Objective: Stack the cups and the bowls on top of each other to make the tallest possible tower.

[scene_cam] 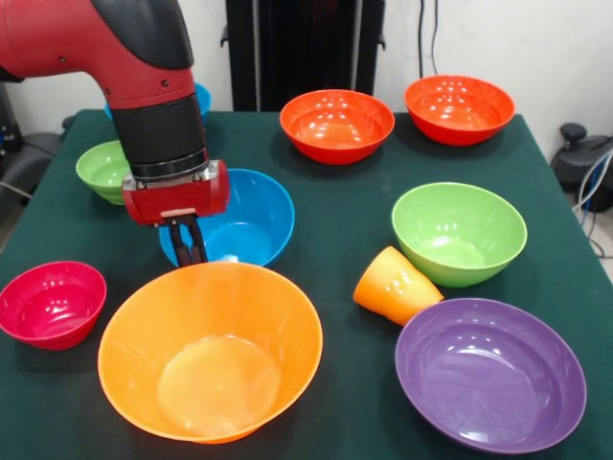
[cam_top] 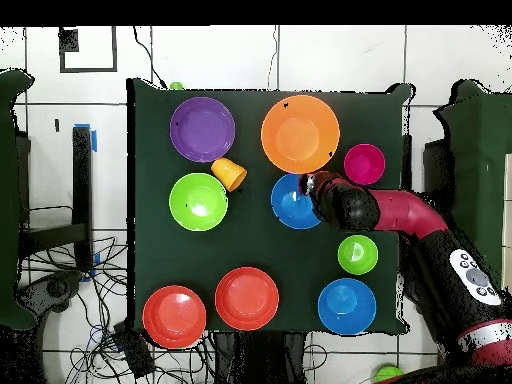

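My gripper (scene_cam: pixel 190 251) stands low at the near-left rim of a blue bowl (scene_cam: pixel 239 218), its two dark fingers close together across the bowl's wall. The tips are hidden behind the large orange bowl (scene_cam: pixel 211 355) just in front. The blue bowl is tilted, its far side raised off the table. In the overhead view the gripper (cam_top: pixel 310 186) lies between the blue bowl (cam_top: pixel 294 204) and the orange bowl (cam_top: pixel 300 133). An orange cup (scene_cam: pixel 395 286) lies on its side between the green bowl (scene_cam: pixel 460 233) and the purple bowl (scene_cam: pixel 490 374). It also shows in the overhead view (cam_top: pixel 229 173).
A crimson bowl (scene_cam: pixel 53 304) sits at the left, with a small green bowl (scene_cam: pixel 103 171) behind it. Two red-orange bowls (scene_cam: pixel 337 125) (scene_cam: pixel 460 108) stand at the far side. A second blue bowl (cam_top: pixel 346 305) sits near the robot's base. The table's cloth (scene_cam: pixel 335 220) is dark green.
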Motion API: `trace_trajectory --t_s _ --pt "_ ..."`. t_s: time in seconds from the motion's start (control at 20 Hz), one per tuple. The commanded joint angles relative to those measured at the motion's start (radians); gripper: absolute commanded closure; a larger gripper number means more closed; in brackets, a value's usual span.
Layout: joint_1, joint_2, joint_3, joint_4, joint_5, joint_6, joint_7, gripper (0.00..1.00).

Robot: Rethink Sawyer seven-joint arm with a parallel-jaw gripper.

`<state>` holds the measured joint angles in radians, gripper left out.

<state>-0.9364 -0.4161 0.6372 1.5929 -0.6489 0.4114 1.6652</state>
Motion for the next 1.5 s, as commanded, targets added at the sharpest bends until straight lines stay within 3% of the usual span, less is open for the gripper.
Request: trace_trajectory --t_s 0.05,0.35,0.5,0.65,0.85,0.95,1.05,1.15,1.3,1.5 --pt "-0.001 0.006 -0.007 0.093 -0.079 -0.08 -0.032 1.0" --pt "-0.024 0.009 0.018 0.113 -0.085 -0.104 -0.061 1.0" --pt "-0.035 0.011 0.041 0.109 -0.11 -0.229 -0.021 1.0" --pt "-0.076 0.023 0.07 0.138 -0.119 -0.276 -0.029 1.0" --pt "-0.096 0.053 0.085 0.137 -0.145 -0.311 -0.035 1.0" --pt "-0.109 0.078 0.09 0.131 -0.15 -0.276 -0.063 1.0" --pt "-0.094 0.115 0.07 0.081 -0.16 -0.264 -0.068 1.0" --pt "-0.062 0.176 0.046 -0.007 -0.141 -0.18 -0.101 1.0" --pt "0.001 0.276 0.017 -0.171 -0.127 -0.129 -0.111 1.0" --pt "0.063 0.353 -0.016 -0.318 -0.114 -0.131 -0.084 1.0"
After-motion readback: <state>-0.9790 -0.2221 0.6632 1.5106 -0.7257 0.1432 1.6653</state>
